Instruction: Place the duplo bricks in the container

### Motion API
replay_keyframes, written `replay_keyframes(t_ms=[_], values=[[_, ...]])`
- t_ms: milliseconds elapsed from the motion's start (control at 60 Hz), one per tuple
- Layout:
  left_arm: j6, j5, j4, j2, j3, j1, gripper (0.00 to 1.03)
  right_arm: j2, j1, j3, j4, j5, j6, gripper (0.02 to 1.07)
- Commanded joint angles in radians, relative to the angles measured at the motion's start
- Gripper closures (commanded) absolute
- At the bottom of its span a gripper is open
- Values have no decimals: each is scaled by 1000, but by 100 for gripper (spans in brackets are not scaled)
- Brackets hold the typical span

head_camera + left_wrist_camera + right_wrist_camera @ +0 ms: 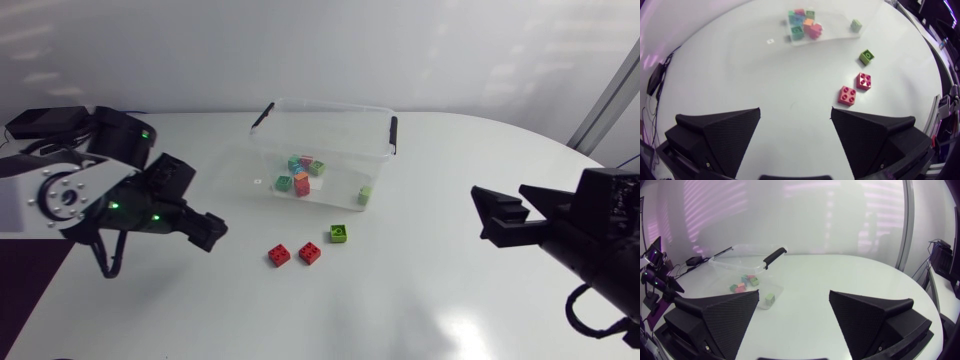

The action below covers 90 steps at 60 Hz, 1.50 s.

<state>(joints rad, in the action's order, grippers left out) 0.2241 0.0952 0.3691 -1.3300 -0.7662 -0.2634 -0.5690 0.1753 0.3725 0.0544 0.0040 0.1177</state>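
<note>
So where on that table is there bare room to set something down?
Widest bare patch: between the green brick and the right gripper. Also free: the table from the red bricks to its near edge, and between the left gripper and the container. Crowded: around those three bricks, and the cluster inside the container.

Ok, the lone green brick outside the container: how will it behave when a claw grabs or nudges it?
The green brick looks like rigid moulded plastic, so it probably keeps its shape when squeezed. Flat-sided and squat on the smooth table, it would likely slide, not roll, if pushed.
</note>
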Motion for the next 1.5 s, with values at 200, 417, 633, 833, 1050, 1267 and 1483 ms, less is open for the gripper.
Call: replay_keyframes(t_ms=[200, 417, 633, 833, 1050, 1267, 1483], values=[[144, 49, -7, -245, -94, -155, 6, -256, 29, 171, 226, -67, 83, 6], [199, 51, -15, -356, -173, -235, 8, -463, 50, 235, 225, -114, 235, 7], [259, 51, -47, -488, -212, -247, 12, -578, 173, 309, 214, -98, 303, 7], [313, 64, -61, -561, -240, -234, 39, -732, 288, 384, 217, -30, 309, 10], [360, 113, -62, -561, -214, -241, 72, -910, 349, 470, 214, -13, 303, 19], [383, 104, -52, -380, -133, -209, 73, -1085, 414, 556, 216, 50, 301, 20], [386, 106, 11, -136, -134, -122, 73, -1214, 483, 640, 213, 152, 303, 31]])
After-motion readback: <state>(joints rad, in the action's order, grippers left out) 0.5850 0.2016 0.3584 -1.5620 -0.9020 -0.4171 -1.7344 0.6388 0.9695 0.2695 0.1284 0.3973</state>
